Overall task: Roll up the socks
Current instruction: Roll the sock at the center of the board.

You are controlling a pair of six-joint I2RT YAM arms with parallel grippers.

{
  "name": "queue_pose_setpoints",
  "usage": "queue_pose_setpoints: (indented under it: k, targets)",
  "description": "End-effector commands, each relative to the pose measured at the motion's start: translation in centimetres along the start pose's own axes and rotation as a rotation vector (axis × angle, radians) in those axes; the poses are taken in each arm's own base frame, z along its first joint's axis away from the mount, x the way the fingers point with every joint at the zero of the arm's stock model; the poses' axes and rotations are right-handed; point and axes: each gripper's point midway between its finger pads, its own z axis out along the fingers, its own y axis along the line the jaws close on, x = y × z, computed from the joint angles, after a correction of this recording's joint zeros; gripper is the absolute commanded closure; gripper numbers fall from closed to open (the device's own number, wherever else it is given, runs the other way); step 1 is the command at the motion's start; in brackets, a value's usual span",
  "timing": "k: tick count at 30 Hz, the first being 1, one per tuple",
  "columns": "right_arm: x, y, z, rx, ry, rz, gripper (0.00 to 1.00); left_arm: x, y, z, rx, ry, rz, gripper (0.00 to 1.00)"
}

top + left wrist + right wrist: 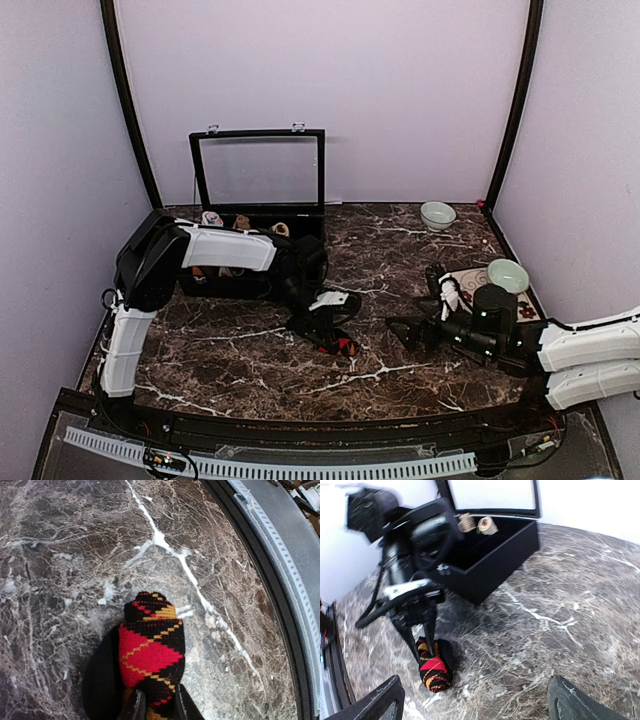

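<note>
A rolled black sock with red-orange argyle diamonds (150,650) lies on the dark marble table. It also shows in the top view (344,347) and in the right wrist view (434,672). My left gripper (157,707) is shut on the near end of this roll, one finger on each side. It comes down on the roll from above (424,641). My right gripper (477,710) is open wide and empty, to the right of the roll and apart from it (402,330). A cream patterned cloth (455,292) lies behind the right arm, partly hidden.
A black box (250,285) with its clear lid (260,170) raised stands at the back left, with small sock rolls (242,222) inside. Two pale green bowls (437,215) (508,275) stand at the right. The table's front rail (280,580) is near the roll.
</note>
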Motion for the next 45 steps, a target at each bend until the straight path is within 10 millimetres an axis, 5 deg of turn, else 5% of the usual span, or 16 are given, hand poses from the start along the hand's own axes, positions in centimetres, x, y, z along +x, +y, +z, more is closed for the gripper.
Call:
queue_pose_setpoints:
  k: [1,8,22,33,38,45]
  targets:
    - [0.4,3.0,0.3,-0.126,0.033,-0.210,0.00,7.3,-5.4,3.4,0.269,0.228,-0.295,0.83]
    - [3.1,6.7,2.0,-0.260,0.145,-0.389,0.01,7.5,-5.6,3.9,0.304,0.227,-0.343,0.82]
    - [7.5,12.8,6.5,-0.387,0.294,-0.679,0.32,9.9,-3.1,5.0,0.196,0.340,-0.414,0.81]
    - [10.8,10.9,8.3,-0.343,0.374,-0.743,0.49,11.4,-2.0,5.2,0.131,0.412,-0.408,0.81]
    - [13.0,9.3,8.6,-0.305,0.428,-0.725,0.67,11.8,-1.6,5.1,0.108,0.430,-0.396,0.79]
    - [16.5,8.8,8.2,-0.326,0.532,-0.633,0.89,10.8,-1.8,4.1,0.070,0.397,-0.386,0.61]
